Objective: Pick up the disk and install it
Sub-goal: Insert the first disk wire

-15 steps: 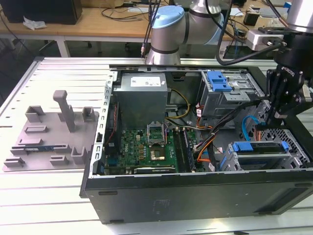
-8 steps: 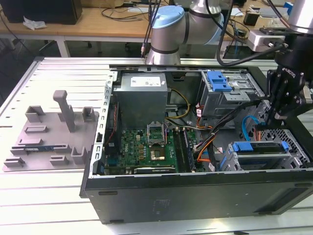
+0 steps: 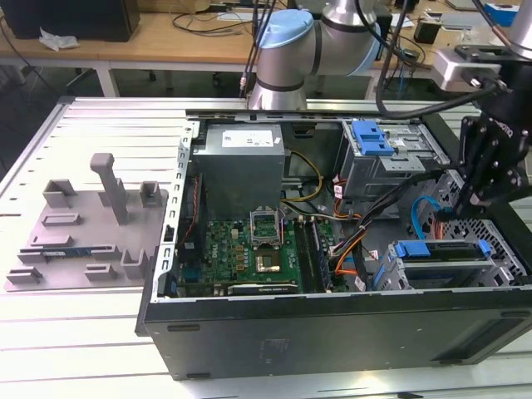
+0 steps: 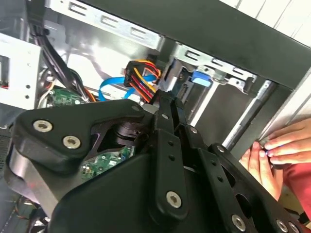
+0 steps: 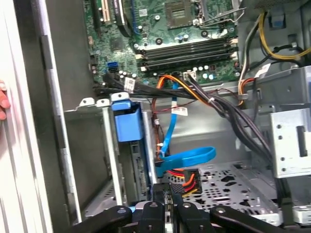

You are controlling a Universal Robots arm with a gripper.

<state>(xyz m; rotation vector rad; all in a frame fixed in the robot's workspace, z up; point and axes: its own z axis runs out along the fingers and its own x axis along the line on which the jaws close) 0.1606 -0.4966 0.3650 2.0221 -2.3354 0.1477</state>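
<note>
the silver and pale-blue jointed robot arm (image 3: 287, 50) reaches over the open black computer case (image 3: 332, 324); its black linkage hand (image 3: 459, 208) hangs tilted inside the case's far end on the exterior view's right, fingers (image 4: 164, 109) pressed together.

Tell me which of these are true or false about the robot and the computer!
1. The computer case is open, showing a green circuit board. True.
2. The end effector hangs outside the case. False: it is down inside, near the drive cage.
3. The end effector carries the disk. False: the disk sits in the drive cage.
4. A person's hand is at the case's edge. True.
5. The flat cable by the end effector is red. False: it is blue.
</note>
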